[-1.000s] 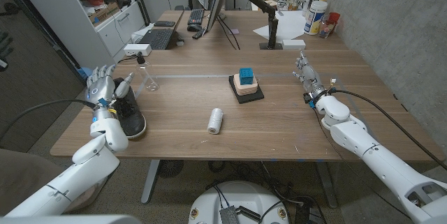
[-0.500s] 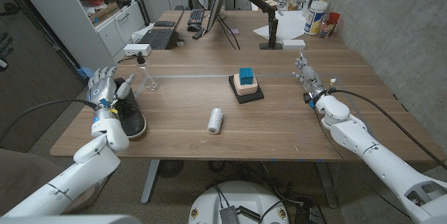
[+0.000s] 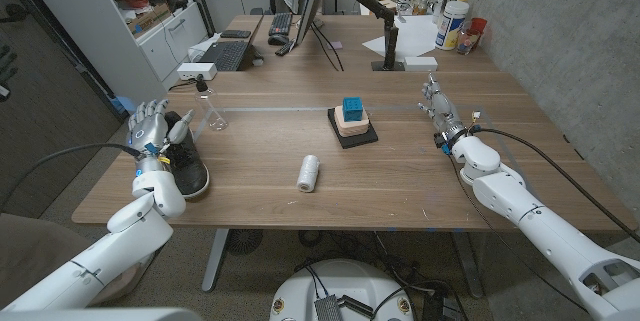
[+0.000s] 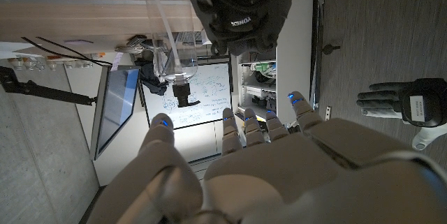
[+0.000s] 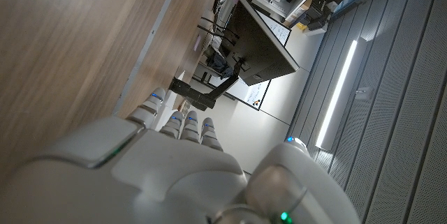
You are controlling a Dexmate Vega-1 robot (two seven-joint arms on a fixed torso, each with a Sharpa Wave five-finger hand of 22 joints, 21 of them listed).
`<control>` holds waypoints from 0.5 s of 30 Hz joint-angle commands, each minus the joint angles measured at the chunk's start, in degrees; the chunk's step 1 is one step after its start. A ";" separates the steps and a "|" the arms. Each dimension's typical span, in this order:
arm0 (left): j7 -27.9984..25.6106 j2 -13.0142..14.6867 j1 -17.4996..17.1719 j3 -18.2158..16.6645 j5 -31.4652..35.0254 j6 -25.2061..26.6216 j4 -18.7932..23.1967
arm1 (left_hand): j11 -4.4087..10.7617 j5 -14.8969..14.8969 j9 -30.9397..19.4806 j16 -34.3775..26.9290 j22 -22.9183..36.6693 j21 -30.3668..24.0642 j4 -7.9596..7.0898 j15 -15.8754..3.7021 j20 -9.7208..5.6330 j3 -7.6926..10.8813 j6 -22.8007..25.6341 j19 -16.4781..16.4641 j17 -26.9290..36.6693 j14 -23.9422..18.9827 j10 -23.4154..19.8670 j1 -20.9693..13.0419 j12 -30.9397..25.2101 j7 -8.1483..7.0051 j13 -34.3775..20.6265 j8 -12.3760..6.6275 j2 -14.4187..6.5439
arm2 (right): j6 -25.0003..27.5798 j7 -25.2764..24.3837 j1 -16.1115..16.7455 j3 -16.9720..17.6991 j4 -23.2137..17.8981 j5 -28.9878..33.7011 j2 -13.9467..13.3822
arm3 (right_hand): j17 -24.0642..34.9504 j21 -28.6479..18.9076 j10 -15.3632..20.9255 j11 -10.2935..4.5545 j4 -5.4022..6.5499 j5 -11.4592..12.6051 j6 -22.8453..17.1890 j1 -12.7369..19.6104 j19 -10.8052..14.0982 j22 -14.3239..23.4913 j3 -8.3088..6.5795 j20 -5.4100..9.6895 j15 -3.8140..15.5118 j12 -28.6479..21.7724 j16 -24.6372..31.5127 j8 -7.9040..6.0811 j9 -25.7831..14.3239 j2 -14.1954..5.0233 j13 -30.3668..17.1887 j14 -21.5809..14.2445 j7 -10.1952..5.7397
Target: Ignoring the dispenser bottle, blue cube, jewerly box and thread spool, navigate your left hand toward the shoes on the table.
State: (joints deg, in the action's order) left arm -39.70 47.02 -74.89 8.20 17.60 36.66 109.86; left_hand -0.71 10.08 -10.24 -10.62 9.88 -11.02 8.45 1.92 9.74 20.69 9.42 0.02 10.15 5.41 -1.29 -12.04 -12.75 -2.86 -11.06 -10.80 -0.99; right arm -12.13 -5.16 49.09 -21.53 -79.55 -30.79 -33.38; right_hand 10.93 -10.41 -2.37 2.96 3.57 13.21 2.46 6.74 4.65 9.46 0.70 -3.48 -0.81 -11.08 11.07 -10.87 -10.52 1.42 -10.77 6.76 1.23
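A black shoe (image 3: 186,158) lies near the table's left edge; in the left wrist view the shoe shows a white logo on the heel. My left hand (image 3: 149,127) hovers just left of the shoe, at its far end, with fingers spread and nothing held. The same left hand (image 4: 265,158) has its fingertips (image 4: 267,117) a short way from the shoe, apart from it. My right hand (image 3: 440,111) stands open on the right side of the table, fingers straight; the wrist view shows that right hand (image 5: 174,175) over bare wood.
A clear dispenser bottle (image 3: 212,111) stands just beyond the shoe, also seen as the bottle (image 4: 170,32). A blue cube (image 3: 352,109) sits on a jewelry box (image 3: 353,133) mid-table. A white thread spool (image 3: 308,173) lies nearer. Monitor, keyboard and jars stand at the back.
My left hand has sunk slightly. The right arm and the objects have stayed put.
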 commanded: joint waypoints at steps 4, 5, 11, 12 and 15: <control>-0.66 0.74 0.08 0.53 -0.69 0.37 0.00 | -0.21 -0.06 -0.19 0.05 0.17 0.01 -0.04 0.22 0.19 0.47 -0.22 0.13 0.17 0.58 0.27 -0.58 0.12 -0.08 -0.29 0.04 -0.09 | 0.06 0.15 0.00 -0.11 -0.12 0.02 0.03 | 0.19 -0.29 -0.34 0.12 0.00 0.03 0.14 -0.30 0.08 0.21 0.41 -0.09 0.10 -0.23 0.26 -0.29 -0.26 -0.09 -0.15 0.38 -0.49; -0.75 0.73 0.07 0.59 -0.75 0.20 -0.16 | -0.24 -0.06 -0.19 0.04 0.17 0.01 -0.04 0.23 0.20 0.47 -0.21 0.13 0.17 0.57 0.30 -0.59 0.13 -0.06 -0.29 0.03 -0.09 | 0.07 0.15 -0.05 -0.15 -0.10 -0.04 0.16 | 0.19 -0.29 -0.37 0.21 0.00 0.03 0.15 -0.30 0.08 0.21 0.41 -0.09 0.10 -0.22 0.26 -0.29 -0.26 -0.10 -0.15 0.39 -0.44; -0.79 0.71 0.47 0.86 -1.19 0.03 -0.79 | -0.17 -0.06 -0.19 0.03 0.17 0.01 -0.05 0.26 0.19 0.50 -0.10 0.14 0.17 0.55 0.27 -0.64 0.13 0.03 -0.29 -0.01 -0.11 | 0.16 0.04 -0.04 -0.27 -0.36 0.20 0.08 | 0.20 -0.30 -0.27 0.11 0.06 0.04 0.07 -0.40 0.09 0.21 0.46 -0.07 0.08 -0.26 0.30 -0.32 -0.26 -0.15 -0.15 0.31 -0.49; -0.83 0.74 0.47 0.88 -1.24 0.00 -0.80 | -0.10 -0.06 -0.19 0.03 0.17 0.00 -0.05 0.29 0.21 0.50 -0.11 0.12 0.17 0.55 0.29 -0.64 0.13 0.07 -0.29 0.00 -0.11 | 0.13 0.06 -0.04 -0.26 -0.34 0.20 0.09 | 0.20 -0.29 -0.29 0.07 0.08 0.04 0.09 -0.44 0.08 0.21 0.48 -0.11 0.06 -0.25 0.30 -0.31 -0.26 -0.17 -0.15 0.31 -0.48; -0.67 0.85 0.99 1.16 -1.45 -0.12 -1.37 | -0.12 -0.06 -0.19 0.04 0.17 0.00 -0.05 0.30 0.26 0.51 -0.12 0.11 0.17 0.60 0.32 -0.66 0.15 0.03 -0.29 0.01 -0.11 | 0.40 -0.06 -0.03 -0.21 -0.51 0.03 0.14 | 0.21 -0.29 -0.23 0.17 0.10 0.05 0.10 -0.49 0.07 0.21 0.51 -0.14 0.08 -0.27 0.29 -0.31 -0.26 -0.19 -0.15 0.35 -0.49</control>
State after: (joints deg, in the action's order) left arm -40.36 47.58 -74.73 8.73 16.89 36.84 109.63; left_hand -0.71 10.08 -10.24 -10.62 9.88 -11.02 8.45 1.94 9.74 20.69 9.42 0.01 10.15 5.43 -1.29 -12.04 -12.75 -2.86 -11.06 -10.80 -0.99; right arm -11.98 -5.09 49.10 -21.67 -79.76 -30.75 -33.40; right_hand 11.04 -10.41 -2.37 2.96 3.40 13.21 2.46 6.74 4.65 9.46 0.86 -3.48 -0.81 -11.08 11.07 -10.87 -10.52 1.41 -10.77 6.76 1.23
